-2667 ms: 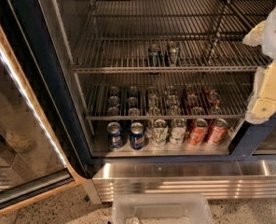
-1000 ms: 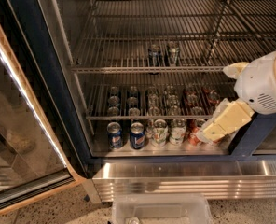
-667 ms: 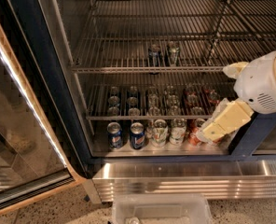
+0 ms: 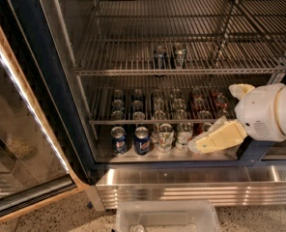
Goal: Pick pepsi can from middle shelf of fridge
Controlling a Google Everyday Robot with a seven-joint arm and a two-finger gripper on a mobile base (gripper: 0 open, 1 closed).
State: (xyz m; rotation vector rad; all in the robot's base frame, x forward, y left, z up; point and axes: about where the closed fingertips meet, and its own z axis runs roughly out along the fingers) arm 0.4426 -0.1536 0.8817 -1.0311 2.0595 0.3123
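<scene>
Judged as the reach-in step, with nothing grasped yet. Down low at the right: the pincer (image 4: 197, 146), cream-coloured, hanging before the bottom row of cans in the fridge (image 4: 46, 81), well below the front edge of the middle counter (image 4: 114, 72) and off toward its right end. Released, wide open; no can visibly held.

Next, probably: stay low and shift left toward the bottom row of cans. Calls for care with the neighbour, a pale silver-green can (image 4: 179, 54) just to the right of the target; hard to tell whether touching or barely apart. Best to close squarely on the target without nudging that neighbour. Worth not confusing with the two blue cans (image 4: 141, 140) on the fridge floor, nearer the pincer but on the wrong level.

As for the pepsi can (image 4: 159, 57): upright on the middle counter, a little back from the front edge, somewhat left of midway between the left and right edges. Small, dark blue, with a shiny silver top; logo too faint to make out. Probably rigid and smooth, likely to tip on the thin rods if pushed rather than squeezed.
</scene>
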